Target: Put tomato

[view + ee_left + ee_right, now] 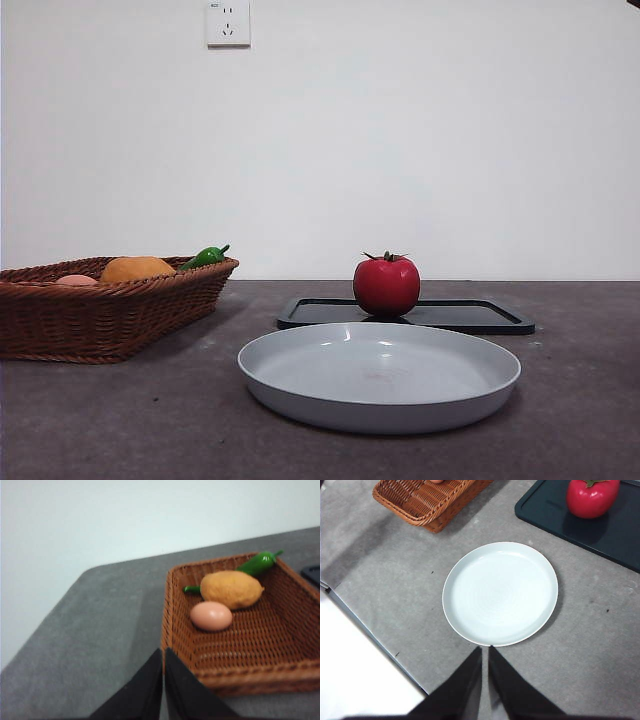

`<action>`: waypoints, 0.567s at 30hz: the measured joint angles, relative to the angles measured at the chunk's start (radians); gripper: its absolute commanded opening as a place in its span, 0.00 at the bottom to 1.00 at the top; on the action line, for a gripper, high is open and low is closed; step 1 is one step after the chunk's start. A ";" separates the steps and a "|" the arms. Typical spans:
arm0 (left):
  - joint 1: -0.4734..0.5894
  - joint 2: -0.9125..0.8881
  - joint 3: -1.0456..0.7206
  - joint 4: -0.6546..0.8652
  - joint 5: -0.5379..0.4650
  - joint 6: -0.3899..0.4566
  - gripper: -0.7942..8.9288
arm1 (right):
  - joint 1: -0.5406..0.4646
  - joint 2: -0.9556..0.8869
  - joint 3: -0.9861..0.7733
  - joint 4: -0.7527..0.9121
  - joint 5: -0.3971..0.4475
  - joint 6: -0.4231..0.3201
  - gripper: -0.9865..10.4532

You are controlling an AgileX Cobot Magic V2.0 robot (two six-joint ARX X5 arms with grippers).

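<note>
both pincers (163, 655) (485, 652) pressed together, empty; tomato (386, 284) upright on black tray (480, 316).

A plain white wall (400, 140) is seen behind the table (120, 420). A white socket (227, 22) is mounted high on the wall, left of centre. The table top is dark grey and matt, with small dark specks. Its rounded corner is shown in the left wrist view. Even, soft lighting is observed; only faint shadows are cast.
</note>
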 measured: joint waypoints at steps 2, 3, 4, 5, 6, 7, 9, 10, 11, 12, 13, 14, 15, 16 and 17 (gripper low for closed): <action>0.000 -0.005 -0.011 -0.016 0.000 0.000 0.09 | 0.000 0.000 0.000 0.000 0.000 0.000 0.10; 0.000 -0.005 -0.013 -0.025 0.000 0.000 0.09 | 0.000 0.000 0.000 0.000 0.000 0.000 0.10; 0.000 -0.005 -0.013 -0.039 0.000 0.000 0.09 | 0.000 0.000 0.000 0.000 0.000 0.000 0.10; 0.000 -0.005 -0.013 -0.048 0.000 0.000 0.09 | 0.000 0.000 0.000 0.000 0.000 0.000 0.10; 0.000 -0.005 -0.013 -0.055 0.000 0.000 0.09 | 0.000 0.000 0.000 0.000 0.000 0.000 0.10; 0.000 -0.005 -0.013 -0.068 0.000 0.000 0.09 | 0.000 0.000 0.000 0.000 0.000 0.000 0.10; 0.000 -0.004 -0.013 -0.079 -0.002 0.000 0.09 | 0.000 0.000 0.000 0.000 0.000 0.000 0.10; 0.000 -0.005 -0.011 -0.085 -0.003 0.000 0.09 | 0.000 0.000 0.000 0.000 0.000 0.000 0.10; 0.000 -0.005 -0.011 -0.089 -0.005 0.000 0.09 | 0.000 0.000 0.000 0.000 0.000 0.000 0.10; 0.000 -0.005 -0.011 -0.089 -0.006 -0.002 0.09 | 0.000 0.000 0.000 0.000 0.000 0.000 0.10; 0.000 -0.005 -0.011 -0.089 -0.006 -0.003 0.09 | 0.000 0.000 0.000 0.000 0.000 0.000 0.10; 0.000 -0.005 -0.011 -0.089 -0.006 -0.004 0.09 | 0.000 0.000 0.000 0.000 0.000 0.000 0.10; 0.000 -0.005 -0.011 -0.089 -0.006 -0.005 0.09 | 0.000 0.000 0.000 0.000 0.000 0.000 0.10; 0.000 -0.005 -0.011 -0.089 -0.006 -0.007 0.09 | 0.000 0.000 0.000 0.000 0.000 0.000 0.10; 0.000 -0.005 -0.011 -0.089 -0.006 -0.008 0.09 | 0.000 0.000 0.000 0.000 0.000 0.000 0.10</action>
